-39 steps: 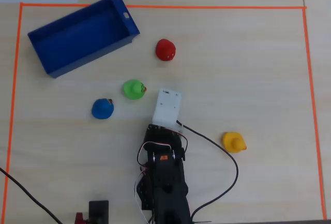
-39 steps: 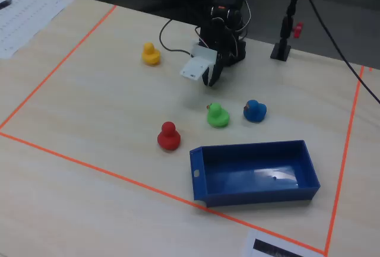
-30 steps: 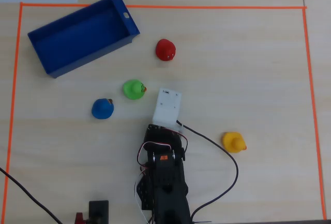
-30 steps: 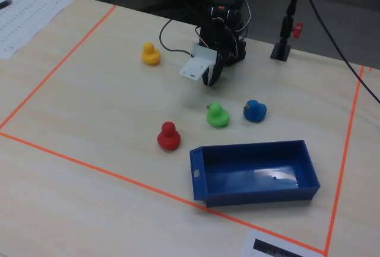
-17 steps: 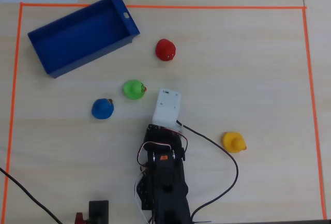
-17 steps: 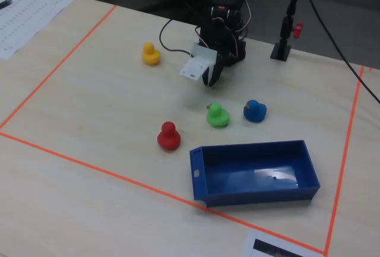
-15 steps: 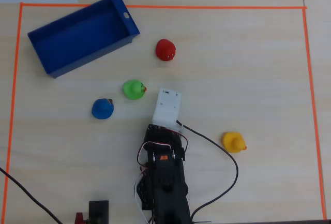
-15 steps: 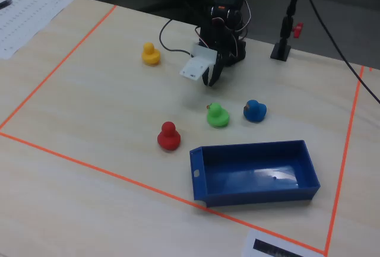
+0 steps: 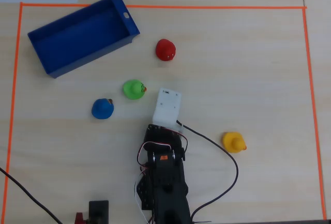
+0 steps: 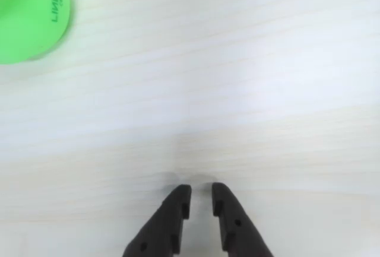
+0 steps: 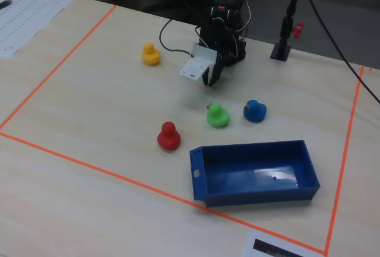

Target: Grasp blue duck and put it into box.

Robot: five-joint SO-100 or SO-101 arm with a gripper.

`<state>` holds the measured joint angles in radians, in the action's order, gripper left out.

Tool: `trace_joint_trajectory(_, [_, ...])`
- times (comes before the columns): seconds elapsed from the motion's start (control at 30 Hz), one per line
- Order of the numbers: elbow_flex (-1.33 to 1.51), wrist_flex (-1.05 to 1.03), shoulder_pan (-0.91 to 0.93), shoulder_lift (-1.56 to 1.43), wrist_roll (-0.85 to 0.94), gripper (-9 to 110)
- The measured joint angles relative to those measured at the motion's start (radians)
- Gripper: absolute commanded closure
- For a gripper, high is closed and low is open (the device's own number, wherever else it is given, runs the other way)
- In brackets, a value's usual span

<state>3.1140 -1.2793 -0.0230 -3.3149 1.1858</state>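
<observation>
The blue duck (image 9: 102,108) stands on the pale wooden table, left of the arm in the overhead view; in the fixed view (image 11: 255,111) it is just beyond the box. It is out of the wrist view. The dark blue box (image 9: 77,38) lies empty at the upper left, shown near the front in the fixed view (image 11: 255,174). My gripper (image 10: 200,193) hovers low over bare table, empty, jaws nearly together with a narrow slit. In the fixed view the gripper (image 11: 211,82) points down, behind the green duck. In the overhead view the white camera mount (image 9: 167,107) hides it.
A green duck (image 9: 134,89) stands between the blue duck and the gripper, at the wrist view's top left corner (image 10: 29,19). A red duck (image 9: 165,49) and a yellow duck (image 9: 234,142) stand farther off. Orange tape (image 9: 155,6) frames the work area.
</observation>
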Motion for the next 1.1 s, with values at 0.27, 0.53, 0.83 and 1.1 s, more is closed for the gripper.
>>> trace_joint_trajectory(0.27, [0.0, 0.0, 0.0, 0.0, 0.0, 100])
trace_joint_trajectory(0.53, [0.0, 0.0, 0.0, 0.0, 0.0, 100])
trace_joint_trajectory(0.83, [0.0, 0.0, 0.0, 0.0, 0.0, 101])
trace_joint_trajectory(1.1, [0.0, 0.0, 0.008, 0.0, 0.026, 99])
